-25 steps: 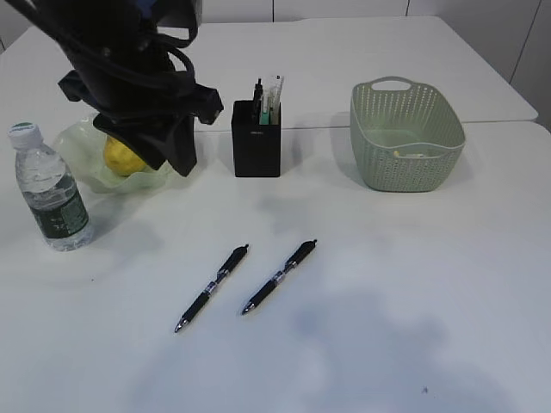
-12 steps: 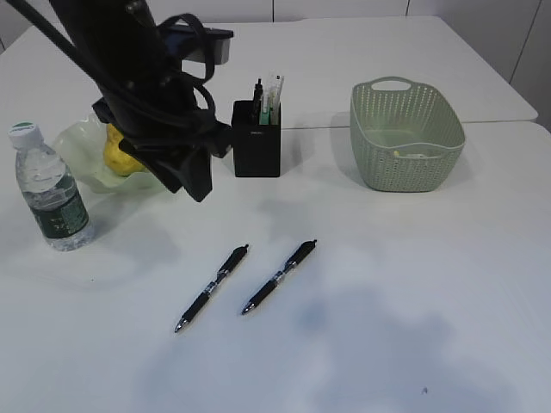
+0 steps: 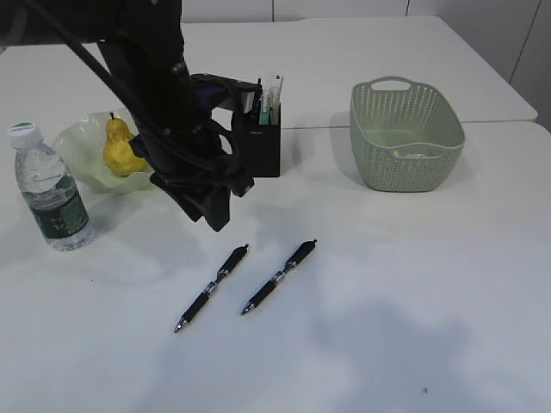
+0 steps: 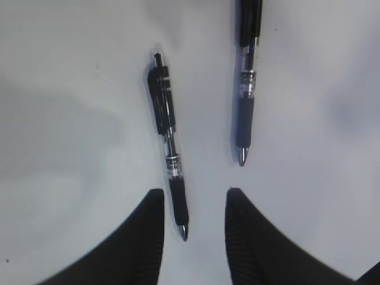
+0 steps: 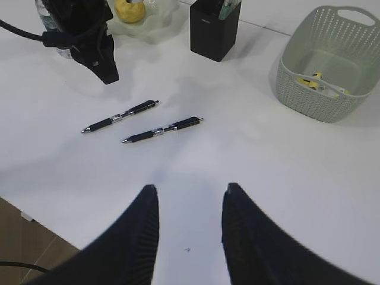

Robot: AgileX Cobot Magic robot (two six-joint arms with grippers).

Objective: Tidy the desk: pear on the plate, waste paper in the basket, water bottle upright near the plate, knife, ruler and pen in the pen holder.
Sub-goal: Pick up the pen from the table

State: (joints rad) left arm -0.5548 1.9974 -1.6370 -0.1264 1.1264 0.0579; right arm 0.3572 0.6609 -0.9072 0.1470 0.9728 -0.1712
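Two black pens lie side by side on the white desk (image 3: 413, 284), the left pen (image 3: 212, 288) and the right pen (image 3: 279, 277). My left gripper (image 3: 211, 211) hangs open just behind them. In the left wrist view the left pen (image 4: 168, 142) has its tip showing between the open fingers of that gripper (image 4: 193, 193), and the right pen (image 4: 245, 89) lies beside it. The pear (image 3: 120, 148) sits in the plate (image 3: 77, 142), with the water bottle (image 3: 50, 191) upright close by. The pen holder (image 3: 256, 148) holds several slim things; I cannot tell knife from ruler. My right gripper (image 5: 190, 189) is open and empty.
The basket (image 3: 406, 136) stands at the back right with a small scrap of paper (image 5: 320, 80) inside it. The left arm's black links and cables rise over the plate and the pen holder. A second table lies behind the desk.
The left arm has swung from above the plate to the right and forward, towards the pens, so the pear now shows in full. Nothing on the desk has moved.
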